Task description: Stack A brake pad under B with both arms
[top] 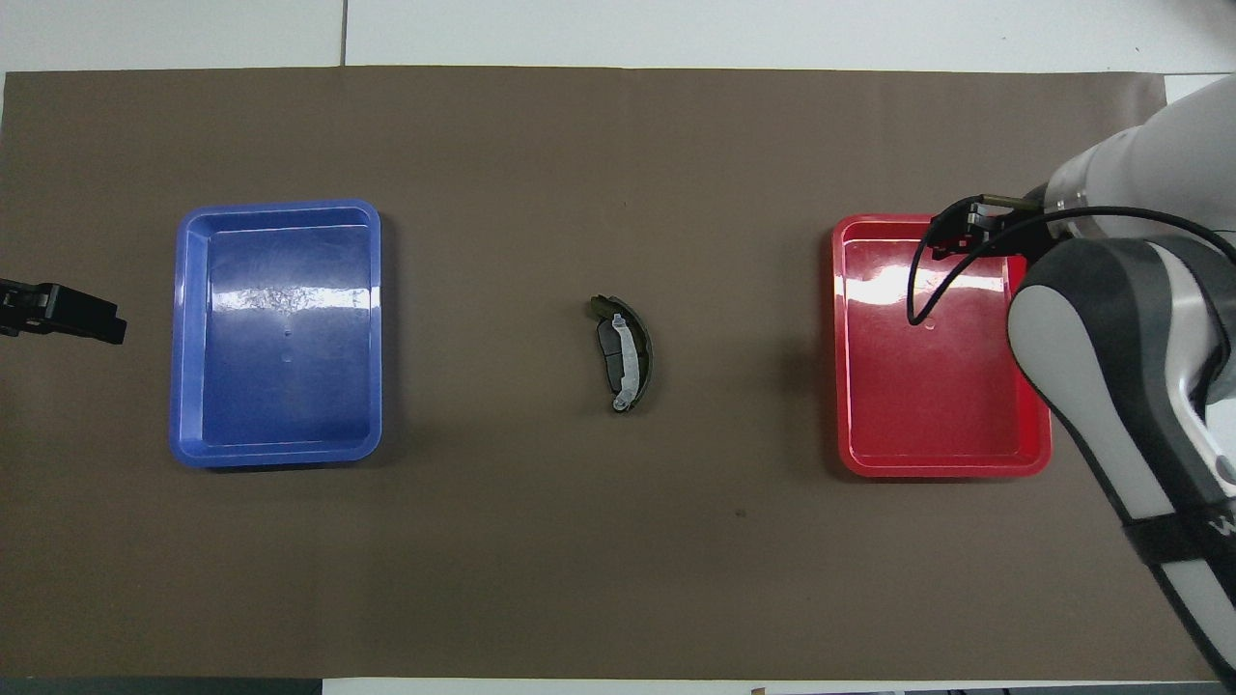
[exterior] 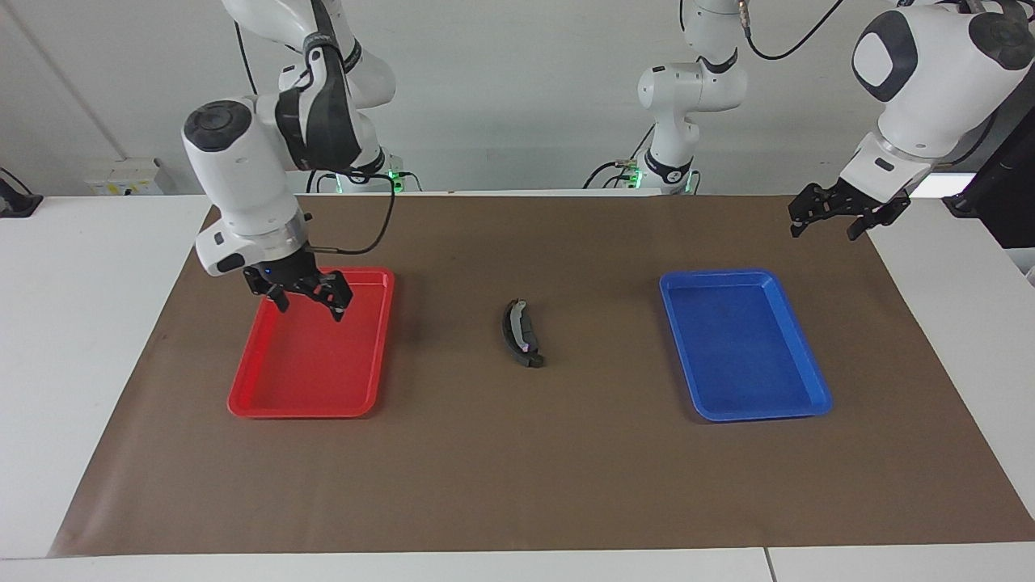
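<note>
Two trays on the tabletop (exterior: 517, 485): one red tray (exterior: 311, 408), one blue tray (exterior: 808, 380). Between them, one curved brake pad (top: 610, 349). Right end effector (exterior: 307, 297) over the red tray, fingers apart, empty. Left end effector (exterior: 837, 220) waits, fingers apart, past the blue tray.
</note>
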`<act>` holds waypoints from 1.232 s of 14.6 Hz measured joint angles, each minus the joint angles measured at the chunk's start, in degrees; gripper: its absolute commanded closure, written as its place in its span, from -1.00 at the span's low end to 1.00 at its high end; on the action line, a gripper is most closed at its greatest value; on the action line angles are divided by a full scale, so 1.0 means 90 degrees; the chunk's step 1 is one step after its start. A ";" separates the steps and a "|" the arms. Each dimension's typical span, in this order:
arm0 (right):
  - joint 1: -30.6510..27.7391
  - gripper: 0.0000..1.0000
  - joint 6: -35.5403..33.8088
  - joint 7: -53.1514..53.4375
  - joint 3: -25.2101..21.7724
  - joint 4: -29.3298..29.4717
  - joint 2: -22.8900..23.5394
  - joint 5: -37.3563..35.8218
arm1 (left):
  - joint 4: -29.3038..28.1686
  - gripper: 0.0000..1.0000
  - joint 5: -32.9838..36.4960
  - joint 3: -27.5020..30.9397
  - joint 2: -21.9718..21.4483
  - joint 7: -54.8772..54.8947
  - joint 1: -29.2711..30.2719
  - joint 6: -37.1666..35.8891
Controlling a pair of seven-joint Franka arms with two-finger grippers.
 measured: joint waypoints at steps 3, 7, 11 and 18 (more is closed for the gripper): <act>-0.0401 -0.99 -0.0754 -0.0609 0.0000 0.0004 -0.0527 -0.0005 | 0.0000 -0.98 0.0000 -0.0009 0.0001 0.0000 -0.0001 0.0000; -0.0757 -0.99 -0.1498 -0.0963 0.0098 0.0208 -0.0997 -0.0019 | 0.0000 -0.98 0.0000 -0.0010 0.0001 0.0000 -0.0001 0.0000; -0.1009 -0.99 -0.2211 -0.0998 0.0327 0.0836 -0.0934 -0.0019 | 0.0000 -0.98 0.0000 -0.0010 0.0001 0.0000 -0.0001 0.0000; -0.1000 -0.99 -0.2326 -0.0998 0.0461 0.0917 -0.0885 -0.0019 | 0.0000 -0.98 0.0000 -0.0015 0.0001 0.0000 -0.0001 0.0000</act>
